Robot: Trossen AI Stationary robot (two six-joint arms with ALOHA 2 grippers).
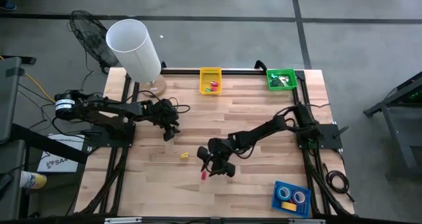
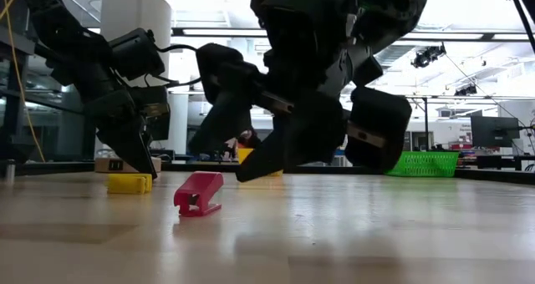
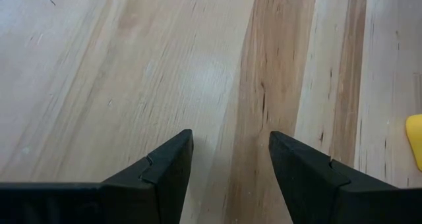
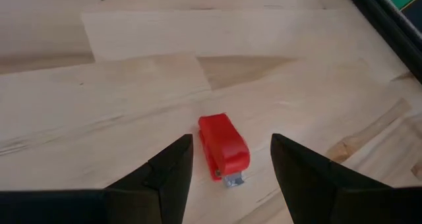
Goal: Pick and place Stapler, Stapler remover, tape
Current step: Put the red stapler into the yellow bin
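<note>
A small red stapler (image 4: 224, 148) lies flat on the wooden table, in the high view (image 1: 204, 175) near the table's middle front. My right gripper (image 4: 231, 165) is open just above and beside it (image 1: 215, 163); its fingers stand to either side without touching. A small yellow stapler-like piece (image 1: 185, 155) lies to the left of it, also seen in the low view (image 2: 129, 183). My left gripper (image 3: 231, 151) is open over bare wood (image 1: 169, 130), left of the yellow piece. Tape rolls (image 1: 292, 196) lie in a blue tray.
A yellow basket (image 1: 210, 72) with small red and green pieces and a green basket (image 1: 279, 73) stand at the far edge. The blue tray (image 1: 277, 199) sits at the front right. A white cylinder (image 1: 132, 47) stands at the far left corner.
</note>
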